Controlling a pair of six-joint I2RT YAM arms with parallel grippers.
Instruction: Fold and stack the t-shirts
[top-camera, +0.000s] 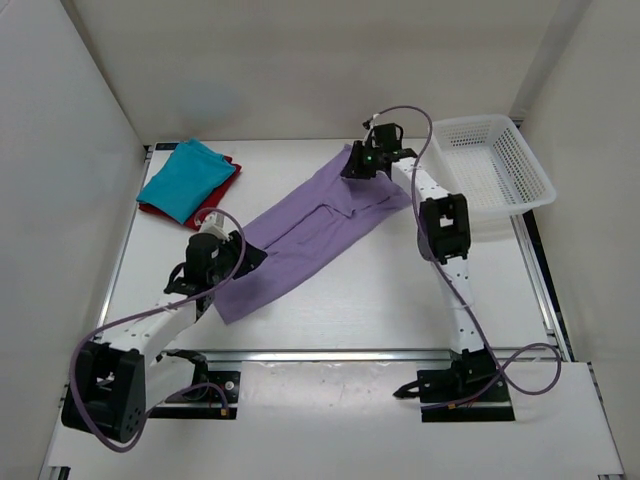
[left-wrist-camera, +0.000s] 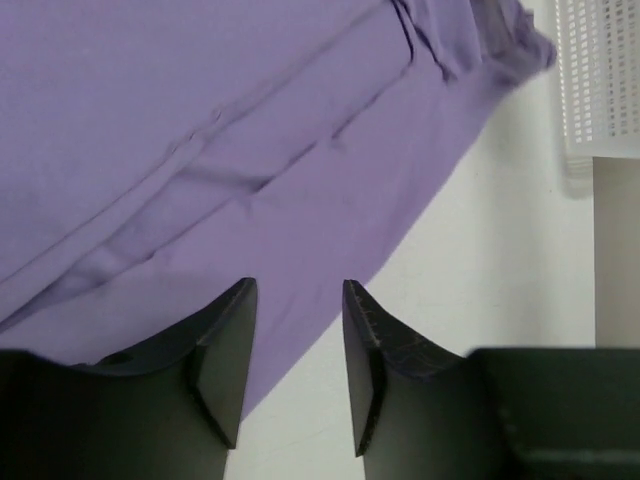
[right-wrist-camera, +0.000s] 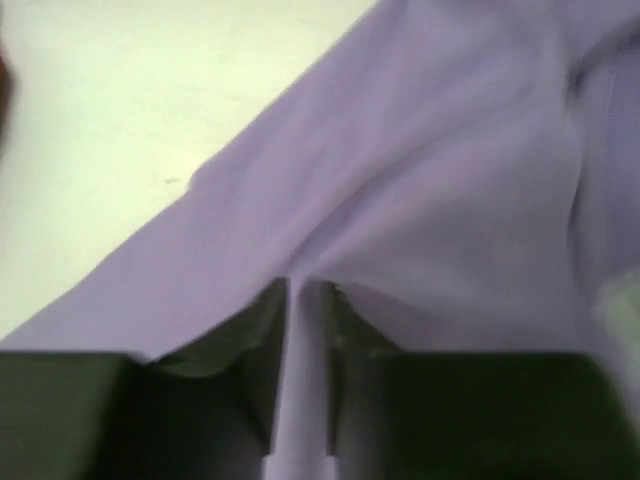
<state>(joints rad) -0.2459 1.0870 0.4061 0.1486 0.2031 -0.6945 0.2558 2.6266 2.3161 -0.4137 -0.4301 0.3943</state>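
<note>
Left gripper (left-wrist-camera: 298, 290) up close: its fingers stand apart over the near-left end of the lavender t-shirt (top-camera: 310, 235), cloth showing through the gap, nothing pinched. Over to the right gripper (right-wrist-camera: 308, 288) at the shirt's far-right end, where the fingers are nearly together with a strip of lavender fabric showing between them and creases fan out beneath them. The shirt lies in a long diagonal band on the table (top-camera: 380, 300). Off its far-left side, not touching it, the teal t-shirt (top-camera: 185, 178) sits folded on the dark red t-shirt (top-camera: 160, 213). Just past its far-right end stands a white mesh basket (top-camera: 540, 190).
</note>
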